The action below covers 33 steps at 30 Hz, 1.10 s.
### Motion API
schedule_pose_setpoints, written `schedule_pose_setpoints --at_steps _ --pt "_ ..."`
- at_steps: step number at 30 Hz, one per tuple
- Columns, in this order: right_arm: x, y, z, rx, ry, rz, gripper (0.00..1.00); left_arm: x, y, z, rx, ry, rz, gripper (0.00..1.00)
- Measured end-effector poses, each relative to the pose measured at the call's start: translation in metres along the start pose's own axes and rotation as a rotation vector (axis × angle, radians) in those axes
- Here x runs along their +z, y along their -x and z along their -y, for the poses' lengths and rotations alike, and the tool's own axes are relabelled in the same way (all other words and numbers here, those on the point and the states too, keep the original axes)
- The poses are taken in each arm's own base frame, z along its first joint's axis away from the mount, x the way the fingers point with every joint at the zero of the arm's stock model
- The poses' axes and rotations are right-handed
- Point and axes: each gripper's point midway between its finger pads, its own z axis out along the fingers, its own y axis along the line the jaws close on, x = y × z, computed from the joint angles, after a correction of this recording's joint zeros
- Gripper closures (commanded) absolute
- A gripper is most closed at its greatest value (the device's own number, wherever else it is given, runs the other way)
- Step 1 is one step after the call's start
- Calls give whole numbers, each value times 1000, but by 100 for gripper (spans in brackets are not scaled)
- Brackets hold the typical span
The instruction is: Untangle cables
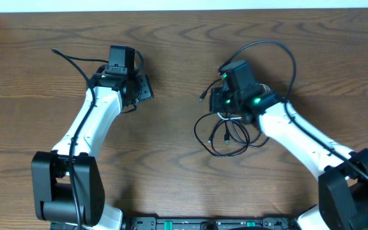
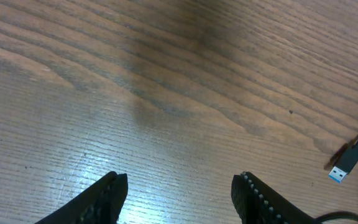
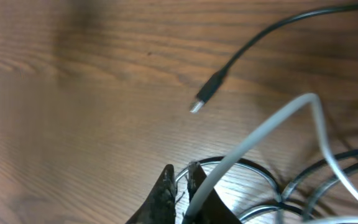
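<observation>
Bench [image 1: 171, 38] wood lies bare under the left gripper [image 1: 144, 88], whose fingers [image 2: 114, 193] stand spread apart, holding nothing. Both cables are well to its right. In the left wrist view only one plug [image 2: 344, 165] of the black cable shows, blue-tipped and flat on the wood at the right edge, apart from the fingers.

Right of centre, the right gripper [image 3: 181, 171] has its fingers pressed almost together at the far-left edge of the tangle. The white cable [image 3: 260, 138] rises from right beside those fingers, peaks, then drops back to the right. Whether it is pinched between them or only lies across one finger cannot be told. The black cable [image 3: 216, 79] ends in its plug just beyond the gripper, on the far-left side, with the cord running off to the far right.

From overhead, both cords sit just near of the right gripper in small overlapping loops, the black rings outermost and the pale cord crossing inside them. The right arm's own wire [image 1: 280, 48] arches over the far side.

Open wood lies between the two arms and toward the far edge, and the heap is well clear of every bench edge.
</observation>
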Motion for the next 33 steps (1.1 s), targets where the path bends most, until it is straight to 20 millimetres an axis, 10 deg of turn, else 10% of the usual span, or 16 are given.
schedule_pose_setpoints --at_steps 14,25,33 --pt "14 -26 -43 -72 41 65 99 0 0 0 0 0 0 41" --pt "1 -51 -143 -391 333 127 99 0 0 0 0 0 0 41" --pt "2 -56 -147 -468 300 154 99 0 0 0 0 0 0 41"
